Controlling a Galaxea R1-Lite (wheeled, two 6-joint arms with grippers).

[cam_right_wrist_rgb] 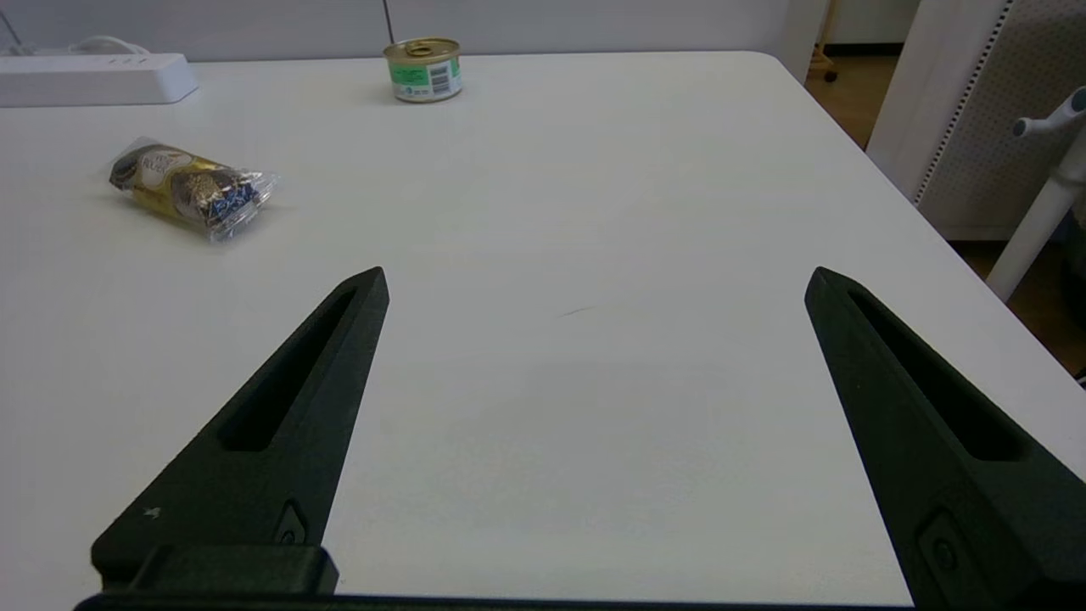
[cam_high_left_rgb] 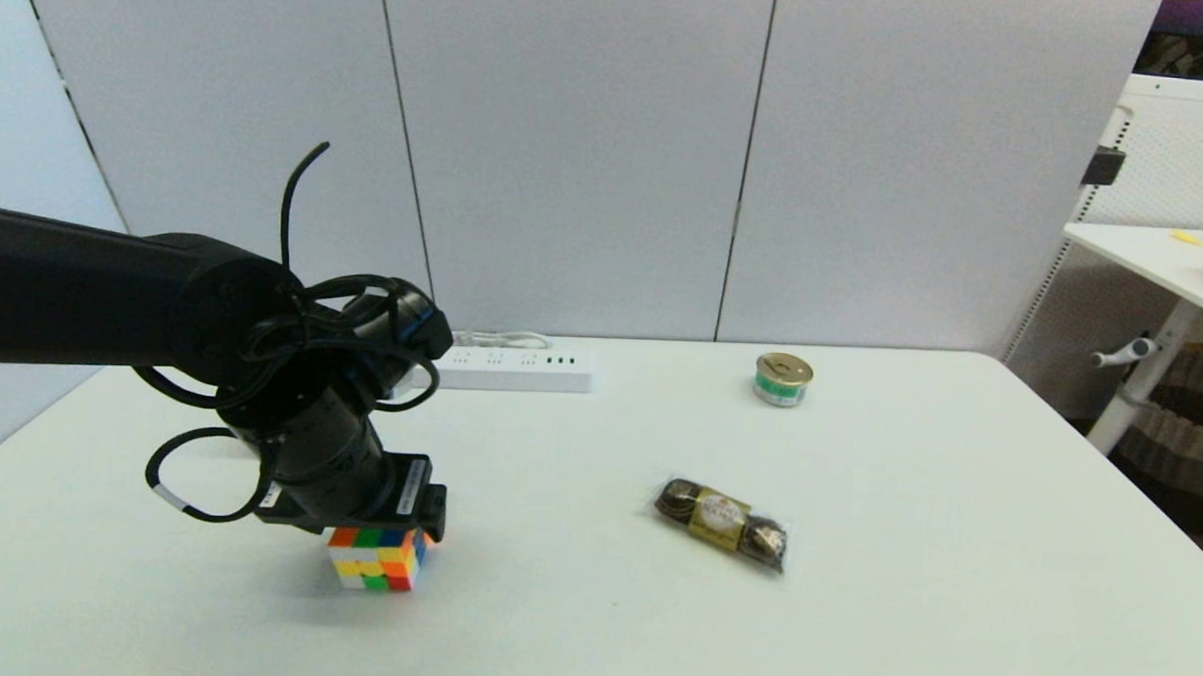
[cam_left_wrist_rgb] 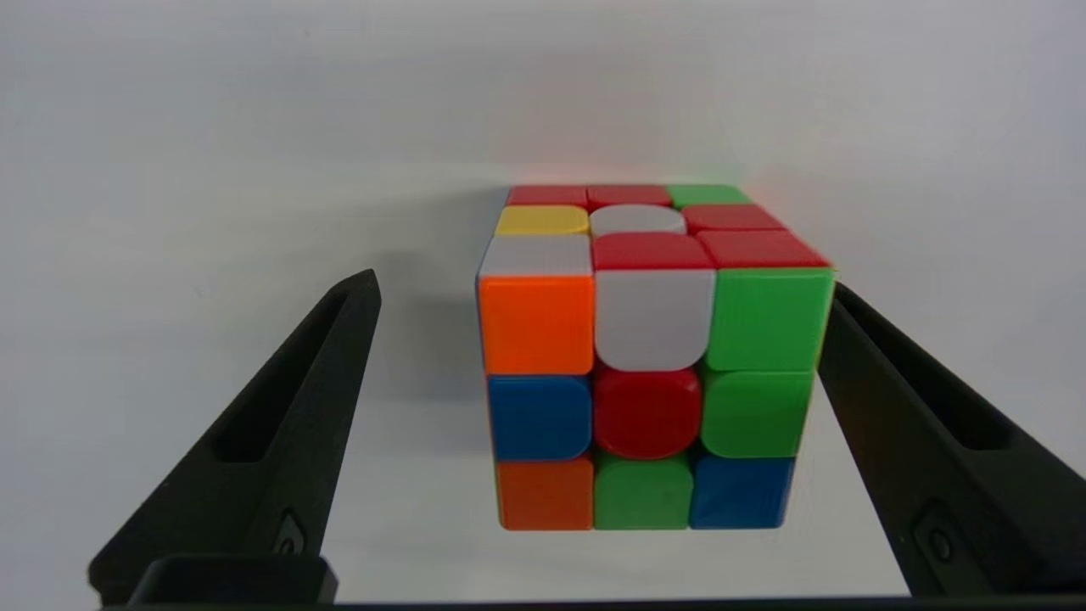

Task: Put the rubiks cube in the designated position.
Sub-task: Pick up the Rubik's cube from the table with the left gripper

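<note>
L end effector [cam_left_wrist_rgb: 594,288] wide open astride rubiks cube [cam_left_wrist_rgb: 645,365] nr table's [cam_high_left_rgb: 852,627] left-front edge, one finger touching, other apart; center before closing; R end effector [cam_right_wrist_rgb: 594,280] open, empty.

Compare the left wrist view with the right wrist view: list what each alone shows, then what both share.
Only the left wrist view shows the small scrambled multicoloured rubiks cube, sitting between the open left tool, one finger against its green side and the other apart. Only the right wrist view shows the open right tool over bare tabletop, the gold-wrapped chocolate packet, the small green-labelled tin can and the white power strip. Both show the white table.
</note>
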